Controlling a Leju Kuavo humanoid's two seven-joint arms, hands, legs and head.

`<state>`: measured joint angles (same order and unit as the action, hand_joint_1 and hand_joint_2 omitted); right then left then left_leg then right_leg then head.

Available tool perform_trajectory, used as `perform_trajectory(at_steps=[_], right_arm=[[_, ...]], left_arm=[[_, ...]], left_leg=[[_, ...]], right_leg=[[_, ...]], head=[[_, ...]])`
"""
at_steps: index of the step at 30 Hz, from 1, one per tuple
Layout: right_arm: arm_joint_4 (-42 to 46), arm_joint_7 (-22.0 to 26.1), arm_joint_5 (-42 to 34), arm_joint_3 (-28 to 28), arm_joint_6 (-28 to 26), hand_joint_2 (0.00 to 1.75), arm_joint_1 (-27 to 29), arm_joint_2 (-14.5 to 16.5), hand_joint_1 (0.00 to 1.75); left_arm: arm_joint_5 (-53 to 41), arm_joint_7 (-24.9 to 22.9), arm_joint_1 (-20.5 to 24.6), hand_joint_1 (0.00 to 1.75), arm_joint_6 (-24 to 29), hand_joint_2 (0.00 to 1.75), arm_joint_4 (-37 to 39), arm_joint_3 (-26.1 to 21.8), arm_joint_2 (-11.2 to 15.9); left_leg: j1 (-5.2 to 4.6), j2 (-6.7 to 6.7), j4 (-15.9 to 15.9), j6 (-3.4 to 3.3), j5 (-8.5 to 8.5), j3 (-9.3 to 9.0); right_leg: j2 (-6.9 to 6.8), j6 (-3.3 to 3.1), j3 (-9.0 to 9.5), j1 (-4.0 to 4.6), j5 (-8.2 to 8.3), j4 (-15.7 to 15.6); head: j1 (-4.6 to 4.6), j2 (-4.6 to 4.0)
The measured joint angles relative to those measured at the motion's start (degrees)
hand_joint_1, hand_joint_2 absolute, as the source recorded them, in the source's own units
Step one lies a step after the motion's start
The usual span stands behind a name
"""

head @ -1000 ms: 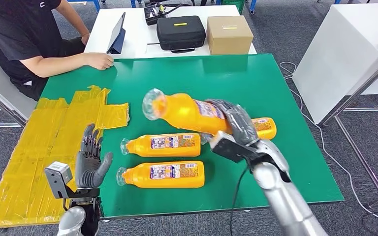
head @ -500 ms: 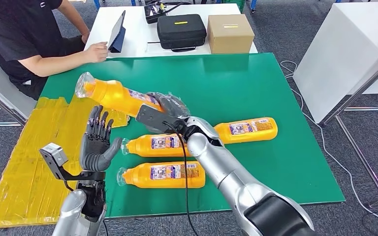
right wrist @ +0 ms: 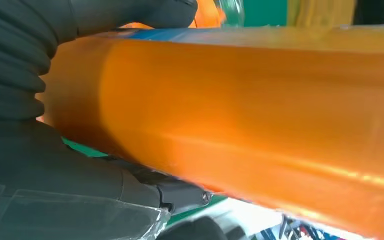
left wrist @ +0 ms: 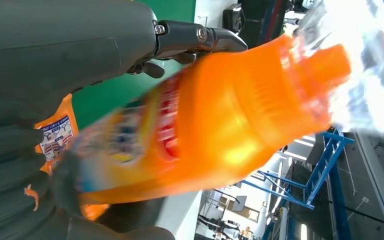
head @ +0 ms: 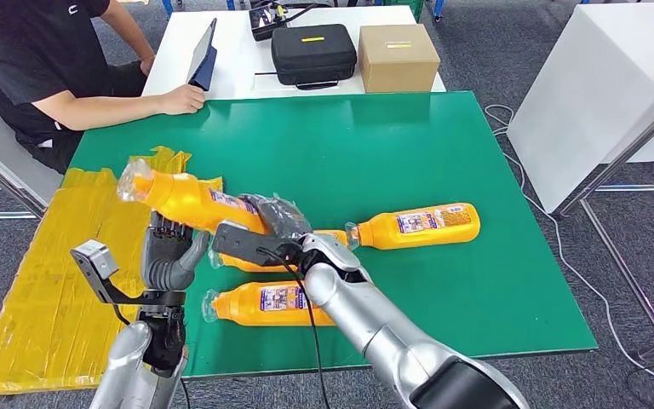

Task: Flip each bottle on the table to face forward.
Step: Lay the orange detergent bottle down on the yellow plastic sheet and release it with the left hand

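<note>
My right hand (head: 277,217) grips an orange bottle (head: 189,201) by its body and holds it in the air over the table's left side, clear cap pointing up and left. In the right wrist view the bottle (right wrist: 260,105) lies against the hand's dark fingers (right wrist: 25,60). My left hand (head: 169,256) is raised just below and behind that bottle (left wrist: 220,115), fingers spread and upright. Three more orange bottles lie on the green mat (head: 392,145): one to the right (head: 421,224), one near the front (head: 277,300), one between them partly hidden by my right arm (head: 238,262).
A crumpled yellow sheet (head: 60,256) covers the table's left end. A seated person (head: 43,68) rests a hand near the mat's far left corner. Behind stands a white table with a tablet (head: 202,58), a black case (head: 312,53) and a cardboard box (head: 398,56).
My right hand has carried the bottle from the middle leftward and down to my left hand. The left hand rose a little to meet it. The person's hand shifted by the tablet.
</note>
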<state>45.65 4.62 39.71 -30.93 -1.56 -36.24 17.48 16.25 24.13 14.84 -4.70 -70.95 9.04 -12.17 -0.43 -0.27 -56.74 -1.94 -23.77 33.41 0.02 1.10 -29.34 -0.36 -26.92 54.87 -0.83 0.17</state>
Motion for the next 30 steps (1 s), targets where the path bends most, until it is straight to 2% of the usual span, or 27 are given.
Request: perform_trajectory(at_steps=[6,18,19,22,23,30], right_arm=[[3.2,-2.2,2.0,-4.1,-0.2,1.75,3.8,0.4,1.75],[7.2,-5.5,2.9,-8.0,0.8,1.75,5.2,0.4,1.75],[7.4,-5.6,2.9,-8.2,0.8,1.75,5.3,0.4,1.75],[8.0,-6.1,2.7,-8.9,0.9,1.75,5.4,0.3,1.75],[8.2,-6.2,2.5,-9.1,0.9,1.75,5.4,0.3,1.75],[8.4,-6.6,1.6,-9.7,1.1,1.75,5.3,0.3,1.75]], left_arm=[[0.9,-0.5,0.2,0.0,0.2,1.75,0.5,-0.1,0.0],[1.3,-1.0,0.1,0.03,1.2,1.75,0.4,-0.8,0.2],[1.3,-1.1,0.1,0.38,1.3,1.75,0.4,-0.9,0.2],[0.9,-1.3,0.0,1.66,1.6,1.75,0.1,-0.9,0.4],[0.7,-1.3,-0.1,1.75,1.6,1.75,0.0,-0.9,0.5],[0.2,-1.4,-0.4,1.75,1.0,1.75,-0.8,-0.9,0.8]], left_leg=[[0.02,0.0,0.0,0.01,-0.01,0.03],[0.01,-0.01,0.0,0.0,0.0,0.04],[0.0,-0.01,0.0,0.0,0.0,0.04],[0.01,-0.01,0.0,0.0,0.0,0.04],[0.01,-0.01,0.0,0.0,0.0,0.04],[0.01,-0.01,0.0,0.0,0.0,0.04]], right_leg=[[0.0,-0.01,-0.04,0.02,-0.01,0.0],[0.0,0.0,-0.01,0.0,0.0,0.0],[0.0,0.0,-0.01,0.0,0.0,0.0],[0.0,-0.01,-0.02,0.01,0.0,0.0],[0.0,-0.01,-0.02,0.01,0.0,0.0],[-0.01,-0.01,-0.02,0.02,0.0,0.0]], head=[[0.01,0.0],[0.0,0.01],[0.0,0.02],[0.0,0.01],[0.0,0.0],[0.0,0.0]])
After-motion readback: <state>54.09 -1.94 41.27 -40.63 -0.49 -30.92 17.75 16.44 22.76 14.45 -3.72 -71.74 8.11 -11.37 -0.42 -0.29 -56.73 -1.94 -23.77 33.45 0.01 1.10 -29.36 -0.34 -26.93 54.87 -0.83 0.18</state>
